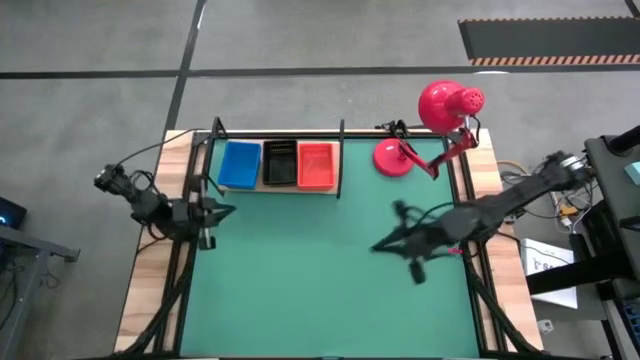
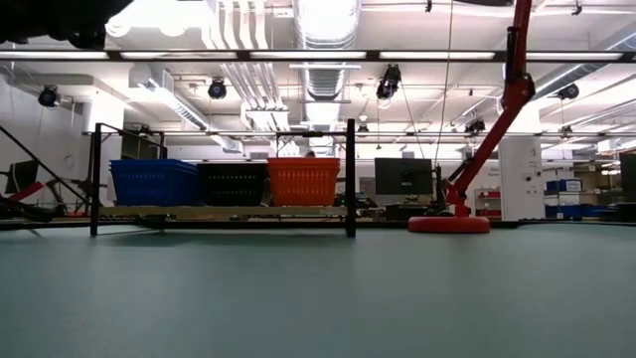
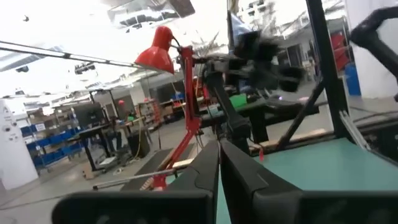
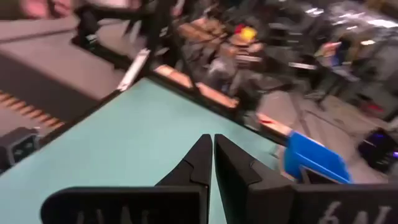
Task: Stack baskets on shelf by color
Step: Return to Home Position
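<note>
— Where were the grippers?
— Left gripper point(image 3: 219, 155) sat at the green mat's point(image 1: 320, 300) 10 o'clock and right gripper point(image 4: 212, 146) at 3, both with jaws pressed together, empty.
— And the baskets?
— On the shelf point(image 2: 219, 211) at 11 o'clock: blue basket point(image 1: 240, 165), black basket point(image 1: 280, 163), orange-red basket point(image 1: 316, 166) abreast.

R end effector point(image 1: 380, 246) blurry, high view.

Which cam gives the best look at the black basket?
High view: the black basket shows its whole outline from above, on the shelf between the blue basket and orange-red basket. Low view shows only its near mesh wall. Neither wrist view shows it clearly.
</note>
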`<state>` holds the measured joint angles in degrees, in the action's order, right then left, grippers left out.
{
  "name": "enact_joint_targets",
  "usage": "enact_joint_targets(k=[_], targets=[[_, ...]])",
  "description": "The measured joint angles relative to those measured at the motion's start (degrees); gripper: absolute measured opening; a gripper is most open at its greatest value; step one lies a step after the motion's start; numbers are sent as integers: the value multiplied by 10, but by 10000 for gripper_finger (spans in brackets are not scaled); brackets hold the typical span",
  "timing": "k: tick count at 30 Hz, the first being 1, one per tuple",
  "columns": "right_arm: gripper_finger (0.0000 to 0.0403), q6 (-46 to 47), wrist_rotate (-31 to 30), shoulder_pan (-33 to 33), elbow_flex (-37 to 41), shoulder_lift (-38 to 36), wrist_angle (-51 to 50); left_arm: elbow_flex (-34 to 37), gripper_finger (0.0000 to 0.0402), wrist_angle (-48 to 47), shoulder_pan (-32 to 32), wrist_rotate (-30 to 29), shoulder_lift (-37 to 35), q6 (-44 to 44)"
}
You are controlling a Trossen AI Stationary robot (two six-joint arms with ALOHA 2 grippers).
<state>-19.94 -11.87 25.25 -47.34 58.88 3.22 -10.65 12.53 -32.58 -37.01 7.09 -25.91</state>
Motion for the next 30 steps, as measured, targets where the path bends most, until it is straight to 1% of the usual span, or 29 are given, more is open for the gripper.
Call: enact_joint_targets(k=[2, 5, 7, 9, 11, 13, 15, 17, 18, 20, 21, 22, 24, 27, 30], targets=[[11, 4, -19, 1, 66, -76, 17, 2, 0, 2, 0, 1, -1, 0], [11, 5, -18, -8, 152, -185, 10, 2, 0, 11, 0, 0, 2, 0], [11, -6, -21, -26, 194, -252, 37, 2, 0, 4, 0, 1, 6, 0], [11, -33, -24, -51, 231, -299, 72, 2, 0, 3, 0, 1, 11, 0], [11, -64, -13, -85, 262, -331, 97, 2, 0, 6, 0, 1, 12, 0], [11, -84, 15, -121, 280, -361, 124, 2, 0, 5, 0, 1, 16, 0], [11, -91, 46, -147, 296, -402, 88, 2, 0, 5, 0, 1, 19, 0], [11, -72, 52, -162, 303, -453, 62, 2, 0, 5, 0, 1, 21, 0], [11, -57, 38, -166, 306, -479, 42, 2, 0, 5, 0, 1, 22, 0], [11, -31, -20, -169, 314, -521, -3, 2, 0, 5, 0, 1, 25, 0], [11, 1, -55, -169, 315, -543, -21, 2, 0, 5, 0, 1, 26, 0], [11, 51, -76, -169, 315, -562, -43, 2, 0, 4, 0, 1, 27, 0], [11, 98, -104, -170, 314, -586, -75, 2, 0, 5, 0, 1, 30, 0], [11, 117, -128, -170, 320, -588, -122, 2, 0, 3, 0, 1, 31, 0], [11, 143, -118, -170, 315, -568, -101, 2, 0, 4, 0, 2, 34, 0]])
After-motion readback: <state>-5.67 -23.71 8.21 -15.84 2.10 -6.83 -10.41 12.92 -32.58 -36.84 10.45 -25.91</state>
